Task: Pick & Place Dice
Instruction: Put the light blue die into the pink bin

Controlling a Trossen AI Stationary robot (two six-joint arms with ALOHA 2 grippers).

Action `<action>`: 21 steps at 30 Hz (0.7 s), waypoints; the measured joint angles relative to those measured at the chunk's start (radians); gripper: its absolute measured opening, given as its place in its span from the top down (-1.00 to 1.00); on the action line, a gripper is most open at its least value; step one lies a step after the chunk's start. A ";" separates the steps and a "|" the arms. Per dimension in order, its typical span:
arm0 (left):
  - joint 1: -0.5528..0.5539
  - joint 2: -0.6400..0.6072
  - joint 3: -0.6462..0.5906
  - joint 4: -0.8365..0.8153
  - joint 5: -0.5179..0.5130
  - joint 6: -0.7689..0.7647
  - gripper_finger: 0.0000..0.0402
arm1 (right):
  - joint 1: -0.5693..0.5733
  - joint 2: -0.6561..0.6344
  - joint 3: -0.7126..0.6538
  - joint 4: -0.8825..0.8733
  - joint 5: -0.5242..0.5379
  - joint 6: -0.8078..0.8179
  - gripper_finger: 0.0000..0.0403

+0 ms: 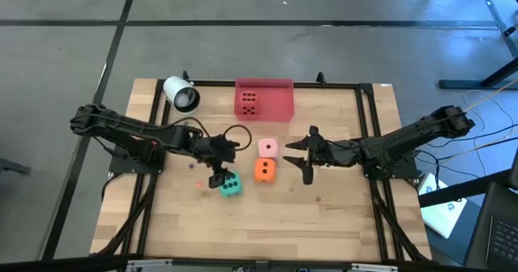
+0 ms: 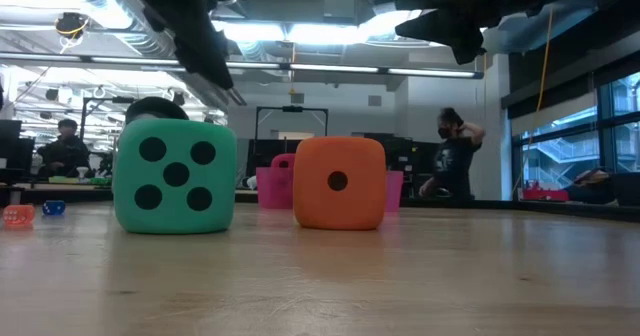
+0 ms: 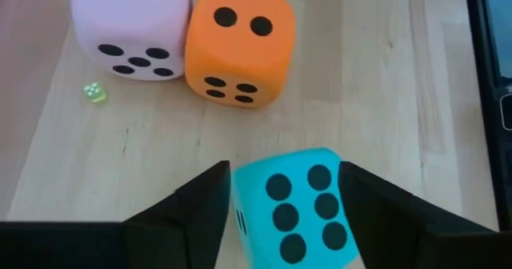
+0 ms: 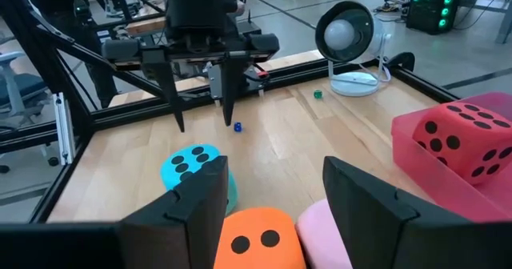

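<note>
Below the open left tool's (image 3: 284,209) fingers, green die (image 3: 298,209).

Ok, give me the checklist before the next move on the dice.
1. Left hand open, fingers above the green die: ok.
2. Green die resting flat on the table: ok.
3. Left hand low enough for a firm hold: not ok.
4. Right hand open and empty, beside the orange die: ok.
5. Red die inside the pink tray: ok.
6. Orange die and pink die in the tray: not ok, both on the table.
</note>
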 joint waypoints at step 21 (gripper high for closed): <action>-0.036 0.000 0.000 -0.009 0.012 -0.189 -0.99 | 0.000 0.000 0.000 -0.002 -0.008 -0.026 -0.02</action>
